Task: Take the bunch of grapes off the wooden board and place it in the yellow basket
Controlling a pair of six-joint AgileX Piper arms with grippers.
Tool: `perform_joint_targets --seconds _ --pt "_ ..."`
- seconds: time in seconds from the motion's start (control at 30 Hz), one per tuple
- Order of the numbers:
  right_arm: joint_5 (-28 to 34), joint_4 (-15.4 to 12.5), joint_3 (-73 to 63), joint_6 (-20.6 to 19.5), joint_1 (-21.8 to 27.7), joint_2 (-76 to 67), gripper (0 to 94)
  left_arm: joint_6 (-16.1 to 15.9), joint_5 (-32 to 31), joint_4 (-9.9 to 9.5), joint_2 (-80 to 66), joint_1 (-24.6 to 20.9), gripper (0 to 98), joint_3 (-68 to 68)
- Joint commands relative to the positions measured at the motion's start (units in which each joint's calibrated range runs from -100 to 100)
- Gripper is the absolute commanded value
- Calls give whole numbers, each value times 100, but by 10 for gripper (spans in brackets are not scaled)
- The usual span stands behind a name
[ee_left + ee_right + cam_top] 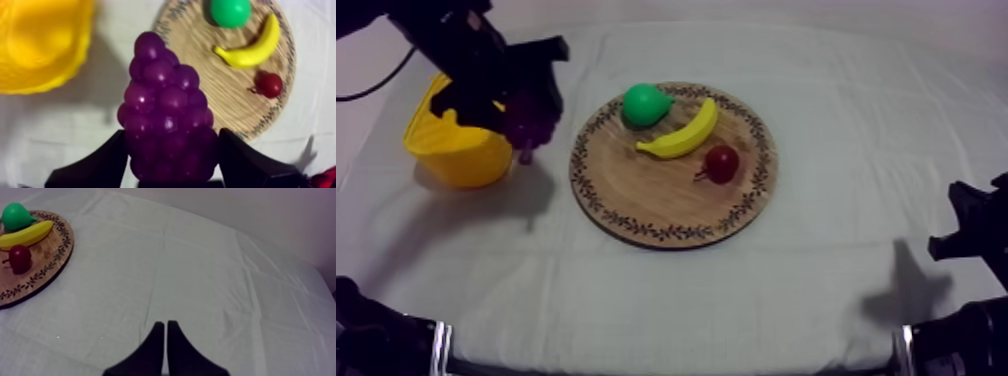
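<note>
You've got the bunch of grapes (165, 100) clamped in the fingers of the left gripper (170, 167), clear of the wooden board (235, 95) and just beside the yellow basket (70, 75); carry-over and release are left; right gripper (165, 338) fingers together over bare surface.

Stretching wide as a counter (836, 290), wearing a grey-white cloth (856, 120) creased in faint square folds. Bearing a round wooden board (656, 200) with a patterned rim, lying flat near the middle. Bearing a yellow basket (461, 155) toward the left side, standing near the board yet apart from it.
</note>
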Motion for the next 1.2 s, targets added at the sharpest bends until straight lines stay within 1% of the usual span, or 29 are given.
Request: perform_joint_targets --seconds 0.0,0.17,0.37,0.5,0.6,0.77,0.93,1.03,1.17 --pt "-2 -2 -4 -11 2 3 3 -91 -18 -8 -168 -354 577 308" --pt "-2 -2 -4 -11 2 3 3 -311 8 -74 -328 -880 578 605" --pt "-2 -2 -4 -11 2 3 3 -494 190 -298 -302 -1339 580 323" --pt "-2 -2 -4 -11 2 3 3 -727 192 -409 -150 -1596 584 37" --pt "-2 -2 -4 -11 2 3 3 -968 77 -467 31 -1752 586 -209" --pt "-2 -2 -4 -11 2 3 3 -1439 -225 -556 420 -1933 586 -564" --pt "-2 -2 -4 -11 2 3 3 -1789 -554 -640 788 -2007 584 -670" --pt "-2 -2 -4 -11 2 3 3 -1892 -770 -646 929 -2039 583 -543" --pt "-2 -2 -4 -11 2 3 3 -1914 -941 -647 1002 -2064 583 -369"
